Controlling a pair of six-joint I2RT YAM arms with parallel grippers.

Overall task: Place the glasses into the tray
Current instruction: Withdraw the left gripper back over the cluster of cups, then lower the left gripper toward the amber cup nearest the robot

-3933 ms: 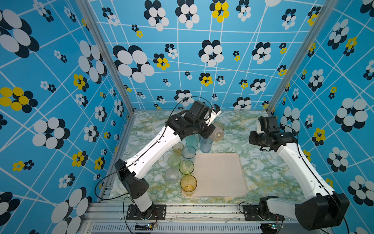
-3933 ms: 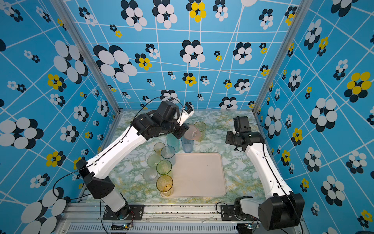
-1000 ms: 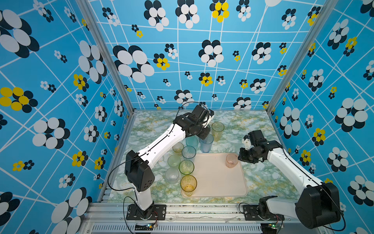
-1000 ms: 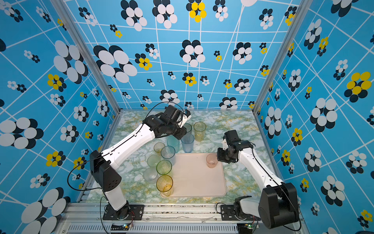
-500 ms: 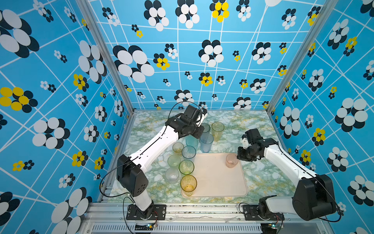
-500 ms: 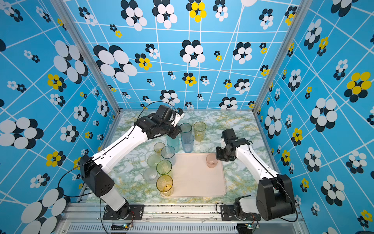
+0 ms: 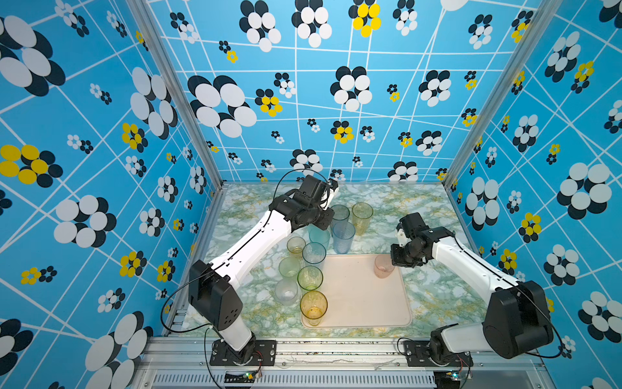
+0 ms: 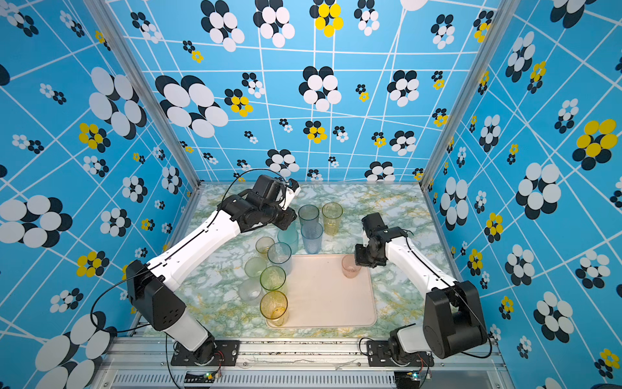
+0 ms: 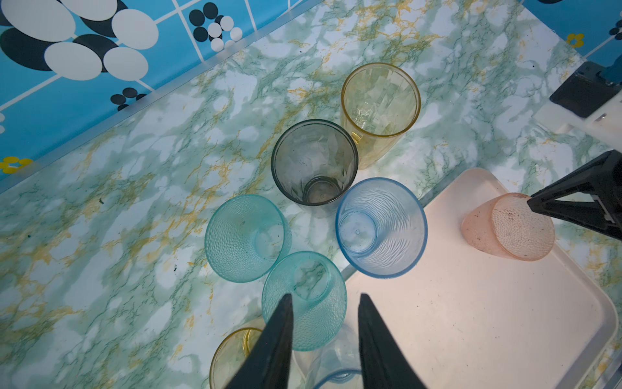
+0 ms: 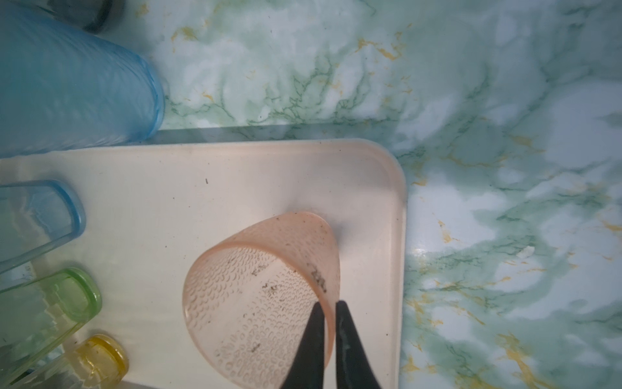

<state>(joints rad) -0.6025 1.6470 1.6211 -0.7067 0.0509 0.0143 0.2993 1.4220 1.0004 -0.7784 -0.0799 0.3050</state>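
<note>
Green-marbled tabletop (image 7: 420, 208) w/ blue floral walls (image 7: 101, 134): R gripper (image 10: 330, 313) was clamped on rim of short pink translucent tumbler (image 10: 255, 296) in cream flat rectangular tray (image 10: 235, 161), far corner by R arm; L gripper (image 9: 325, 298) hung part-open, empty, over teal textured tumbler (image 9: 313, 320); prob. placing step, next = let go, lift clear.

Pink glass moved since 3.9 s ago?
Yes. The pink glass went from beside the rear amber glass, behind the tray, onto the tray's far right corner; the right end effector pinches its rim.
</note>
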